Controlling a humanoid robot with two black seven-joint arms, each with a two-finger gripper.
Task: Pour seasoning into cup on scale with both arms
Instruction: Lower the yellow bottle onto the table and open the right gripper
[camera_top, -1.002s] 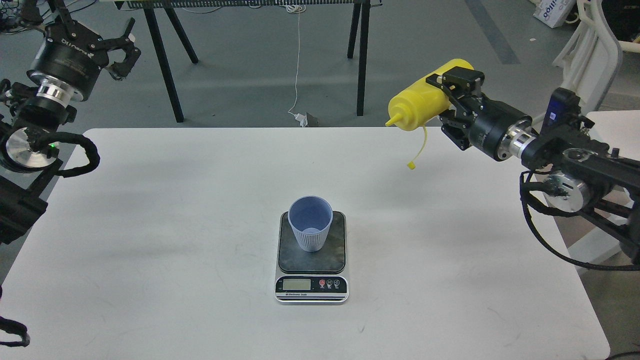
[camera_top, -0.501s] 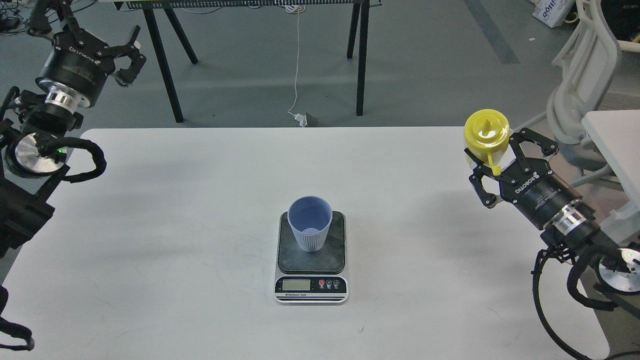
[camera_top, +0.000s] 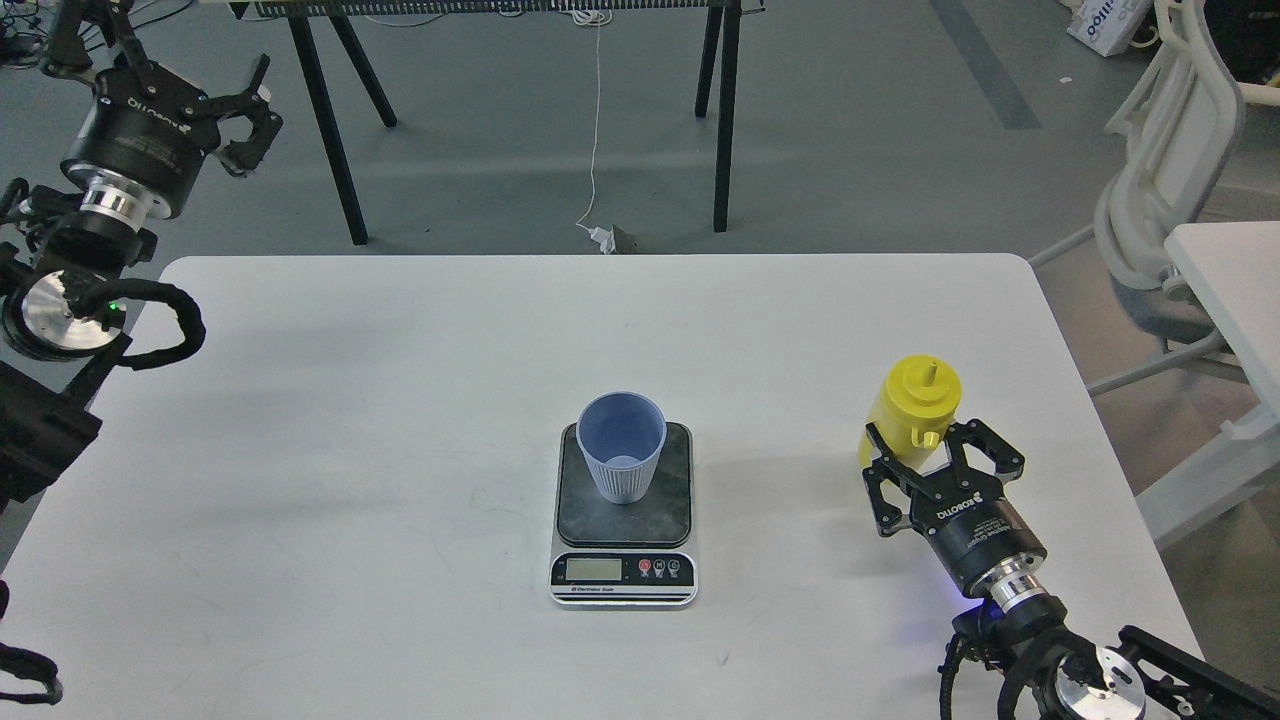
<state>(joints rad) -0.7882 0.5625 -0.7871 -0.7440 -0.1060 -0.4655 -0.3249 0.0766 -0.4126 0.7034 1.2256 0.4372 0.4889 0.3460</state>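
The light blue ribbed cup (camera_top: 621, 447) stands upright on the dark plate of the scale (camera_top: 672, 505) at the table's middle. The yellow seasoning bottle (camera_top: 908, 402) is held upright at the right, nozzle up, its tethered cap hanging at its front. Its base is hidden behind my right gripper (camera_top: 932, 452), whose fingers close around the bottle's lower body from the near side. My left gripper (camera_top: 250, 105) is open and empty, raised beyond the table's far left corner, well away from the cup.
The white table (camera_top: 380, 450) holds only the scale and cup. Black trestle legs (camera_top: 330, 140) and a white cable (camera_top: 596, 120) are on the floor behind. A white chair (camera_top: 1170, 210) and a second table corner (camera_top: 1235, 270) stand to the right.
My right arm swung the bottle from tilted with its nozzle pointing left to upright, and brought it down and toward me to the table's right side. The left gripper barely moved.
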